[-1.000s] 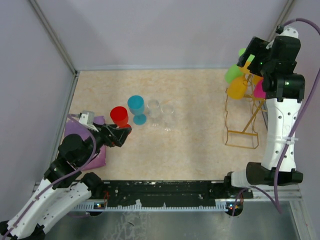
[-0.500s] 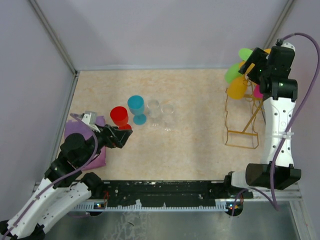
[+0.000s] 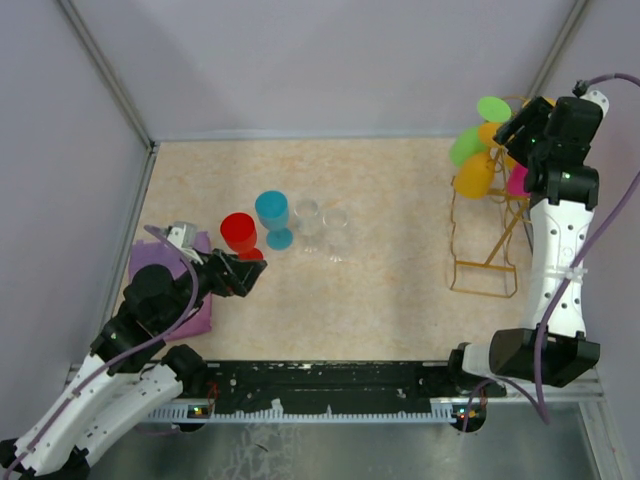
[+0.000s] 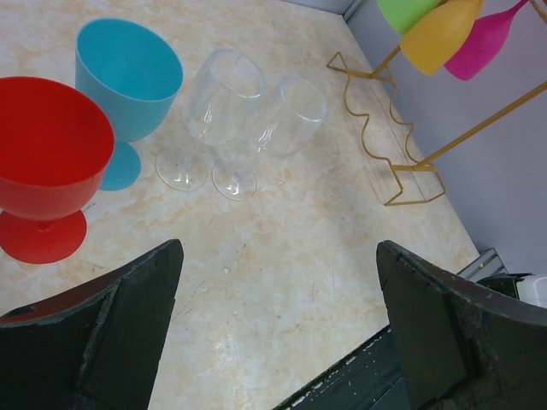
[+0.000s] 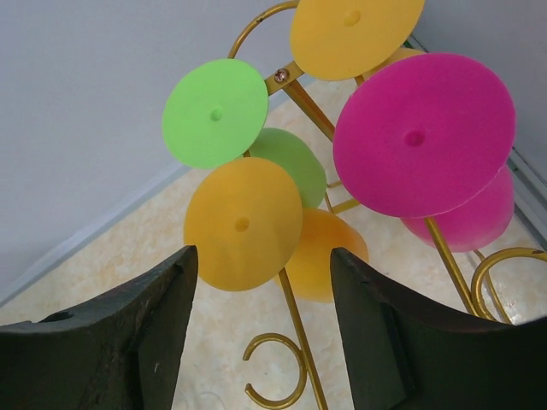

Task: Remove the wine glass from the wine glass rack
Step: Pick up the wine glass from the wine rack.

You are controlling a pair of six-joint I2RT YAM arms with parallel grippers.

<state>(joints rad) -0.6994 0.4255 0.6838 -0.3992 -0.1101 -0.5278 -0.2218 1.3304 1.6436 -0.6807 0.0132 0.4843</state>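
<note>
The right gripper hangs above the top of the wine glass rack, its two fingers apart. In the wrist view, the round foot of the orange wine glass shows in the gap between them. Its left edge is right at the left finger, but its right edge is clear of the right finger, so nothing is clamped. That glass hangs upside down from the gold rail, bowl below. Just beside it hang a green wine glass, a magenta wine glass and a second orange-yellow wine glass, all foot up and crowded together at the top of the frame. The rack stands at the far right of the beige marbled table, close to the right wall. The left gripper is well apart from it, high over the left side of the table, with its fingers spread wide and nothing between them. Ahead of it, upright on the table, are a red wine glass and a blue wine glass, with two clear wine glasses beside the blue one. A purple cloth lies under the left arm near the left wall.
</note>
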